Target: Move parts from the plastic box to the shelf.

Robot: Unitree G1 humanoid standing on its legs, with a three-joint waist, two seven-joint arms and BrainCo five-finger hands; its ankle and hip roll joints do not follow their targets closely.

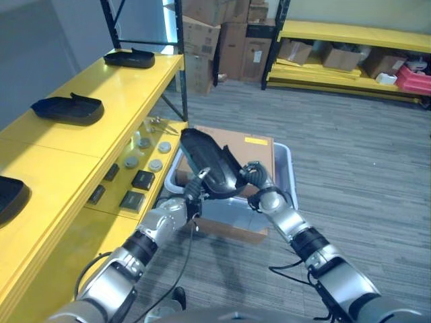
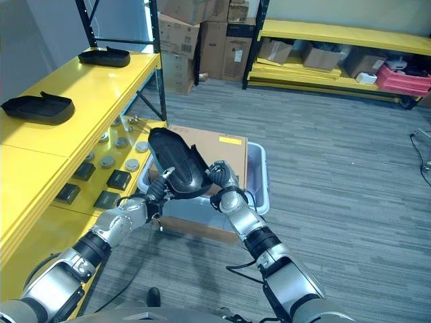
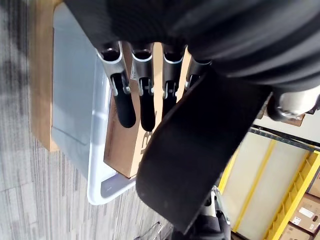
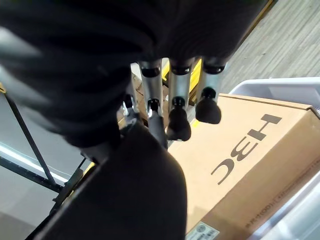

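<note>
I hold the black part [image 1: 209, 163] mid-frame, left robot hand [image 1: 195, 192] still closing and right robot hand [image 1: 254, 176] clamped; next, swing it to the yellow shelf [image 1: 101, 114], upper left.

Brown cardboard boxes [image 1: 215, 40] are stacked at the far wall, between the dark upright posts [image 1: 178, 60]. Far right, a low yellow rack [image 1: 350, 40] carries more cartons and a red bin [image 1: 412, 79]. Grey striped carpet [image 1: 350, 155] covers the floor.
</note>
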